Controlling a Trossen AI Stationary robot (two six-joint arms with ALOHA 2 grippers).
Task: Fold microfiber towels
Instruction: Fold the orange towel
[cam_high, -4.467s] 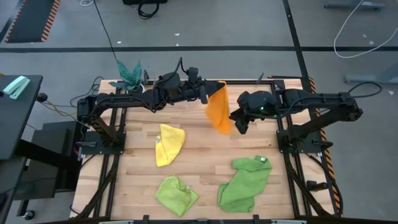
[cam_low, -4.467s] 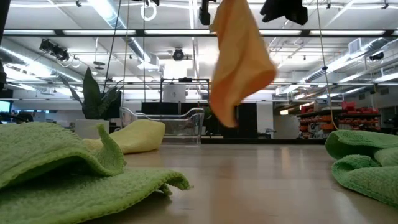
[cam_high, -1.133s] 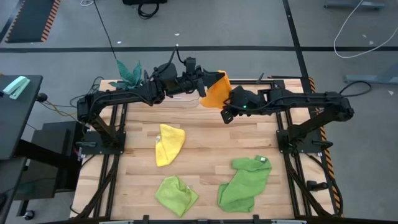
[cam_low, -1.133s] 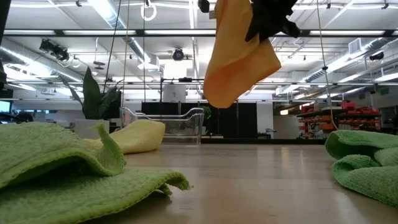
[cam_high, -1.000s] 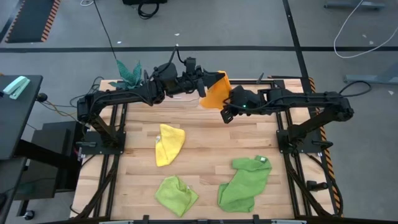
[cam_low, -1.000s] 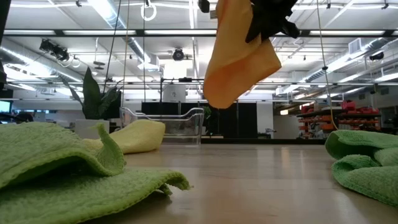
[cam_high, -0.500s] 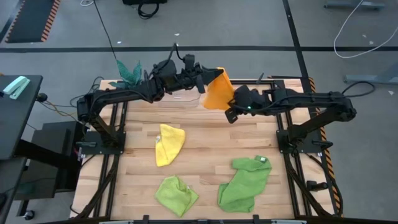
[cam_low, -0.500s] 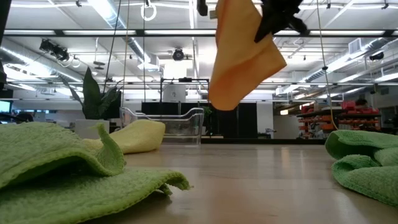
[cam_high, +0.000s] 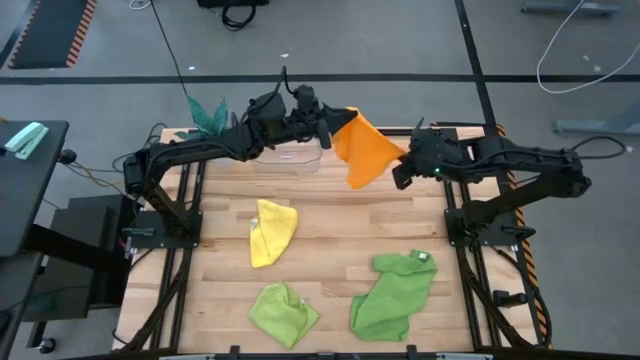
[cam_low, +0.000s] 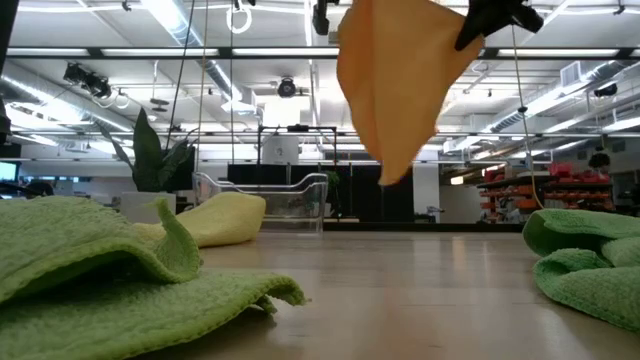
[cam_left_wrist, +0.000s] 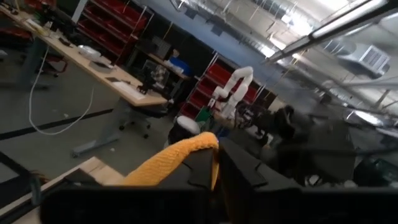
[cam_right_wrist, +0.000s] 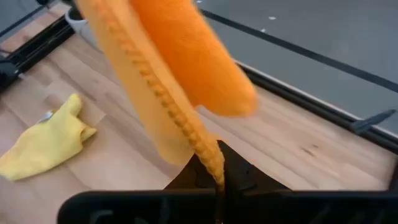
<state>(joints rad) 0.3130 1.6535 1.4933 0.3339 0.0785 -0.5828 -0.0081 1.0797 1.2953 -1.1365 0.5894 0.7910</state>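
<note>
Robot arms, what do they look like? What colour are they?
Both arms are black and built from jointed sections with cables along them. The left gripper and the right gripper each end in two dark fingers, and the right arm shows a small green light near its wrist.

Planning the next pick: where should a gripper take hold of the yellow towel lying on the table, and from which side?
Grip the yellow towel at its narrow lower tip, coming straight down from above. It lies crumpled flat on the table, tapering there, with bare wood around it. A judgement only.
</note>
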